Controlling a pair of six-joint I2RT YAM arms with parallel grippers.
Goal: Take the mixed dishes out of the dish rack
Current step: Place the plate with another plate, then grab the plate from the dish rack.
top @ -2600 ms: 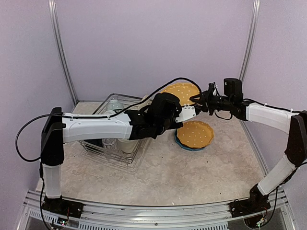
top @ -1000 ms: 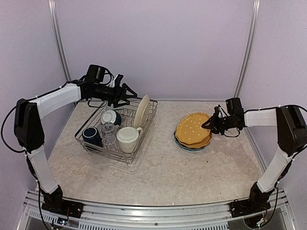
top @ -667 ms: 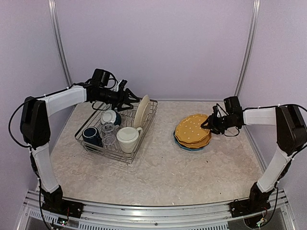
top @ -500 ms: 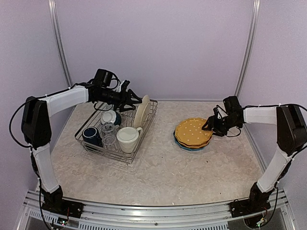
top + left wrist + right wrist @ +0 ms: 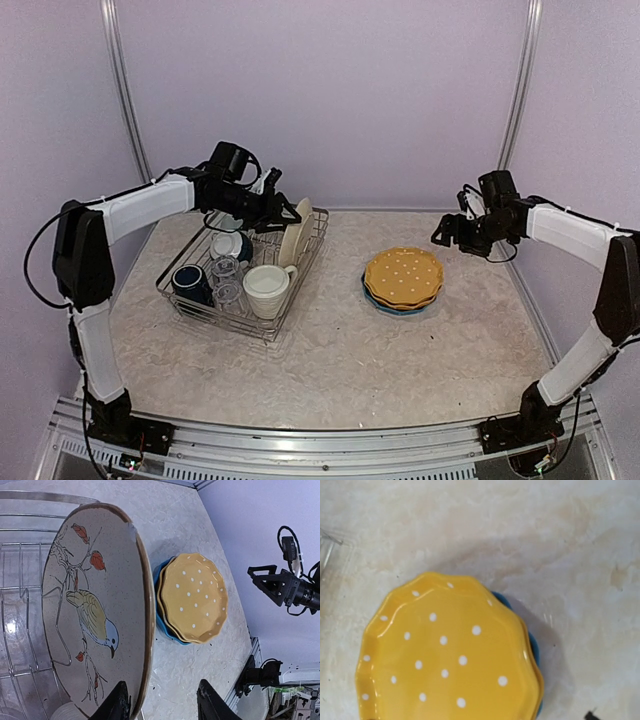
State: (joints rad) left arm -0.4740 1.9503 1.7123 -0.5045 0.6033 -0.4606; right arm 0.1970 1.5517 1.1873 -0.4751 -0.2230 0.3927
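Observation:
The dish rack [image 5: 196, 301] holds an upright cream floral plate [image 5: 294, 233], a large cream mug [image 5: 265, 288], a navy mug [image 5: 190, 281], clear glasses [image 5: 225, 270] and a bowl [image 5: 232, 243]. My left gripper [image 5: 287, 212] is at the plate's top edge. In the left wrist view the bird-painted cream plate [image 5: 90, 615] has its rim between my open fingers [image 5: 118, 707], one on each side, a wide gap on the right. Two yellow dotted plates [image 5: 403, 275] lie stacked on a blue plate [image 5: 386, 303]. My right gripper [image 5: 447, 232] hovers open, up and right of them, holding nothing.
The right wrist looks down on the yellow stack [image 5: 445, 655] with the blue plate's rim [image 5: 533, 642] showing at its right. Purple walls and metal posts [image 5: 515, 100] close in the back and sides. Marbled tabletop [image 5: 340, 370] stretches in front of the rack and the stack.
The right gripper let the yellow plate down flat onto the stack, opened and lifted away to the right. The left gripper moved in to the cream plate's rim, its jaws narrowing.

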